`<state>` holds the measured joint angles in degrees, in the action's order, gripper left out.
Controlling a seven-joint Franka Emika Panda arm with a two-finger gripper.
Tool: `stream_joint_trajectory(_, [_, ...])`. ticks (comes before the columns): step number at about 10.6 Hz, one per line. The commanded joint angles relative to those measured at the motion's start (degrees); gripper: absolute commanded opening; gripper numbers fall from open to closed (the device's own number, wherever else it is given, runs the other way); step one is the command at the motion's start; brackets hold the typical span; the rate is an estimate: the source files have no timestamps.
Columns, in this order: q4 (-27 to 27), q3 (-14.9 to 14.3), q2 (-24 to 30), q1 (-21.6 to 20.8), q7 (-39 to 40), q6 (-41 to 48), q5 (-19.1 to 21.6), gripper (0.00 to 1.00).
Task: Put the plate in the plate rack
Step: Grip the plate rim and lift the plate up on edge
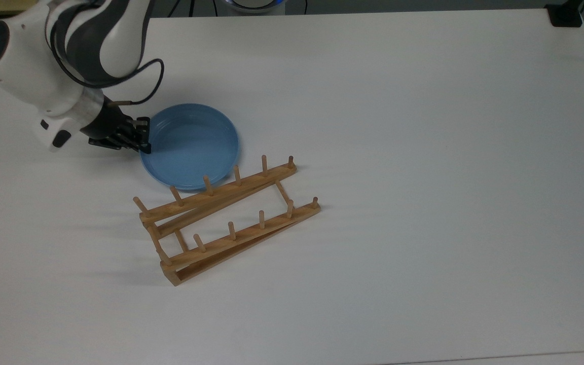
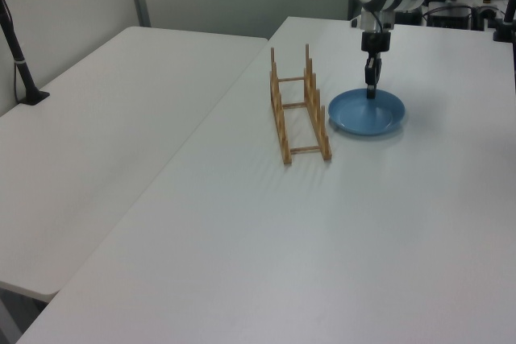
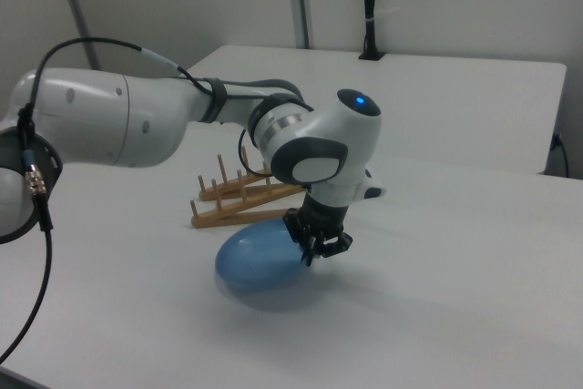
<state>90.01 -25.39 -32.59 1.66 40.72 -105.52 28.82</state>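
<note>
A white worktop (image 1: 424, 152) is seen carrying the plate rack (image 1: 226, 218), set diagonally with pegs upright. The light-blue plate (image 1: 190, 147) is seen just beside the rack's upper rail, two peg tips overlapping its lower rim. The gripper (image 1: 144, 136) is clamped on the rim at the top view's left

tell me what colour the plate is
Light blue plate, glossy; clearest in the top view.

- The plate (image 1: 193, 147) looks like smooth, glossy blue plastic.
- The plate rack (image 1: 228, 218) is light, unpainted wood.
- The table (image 1: 424, 152) is smooth, matt white.
- The arm (image 3: 164, 120) has glossy white shells.
</note>
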Motion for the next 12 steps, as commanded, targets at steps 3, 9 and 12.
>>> stream_joint_trajectory(3, [0.8,-5.4,8.2,-0.2,6.1,6.5,-3.6,0.0])
stream_joint_trajectory(9, [-8.4,-6.4,14.9,-9.0,7.4,-3.0,-20.4,0.0])
stream_joint_trajectory(12, [-13.3,-9.1,15.3,-17.5,2.7,-11.1,-26.5,0.0])
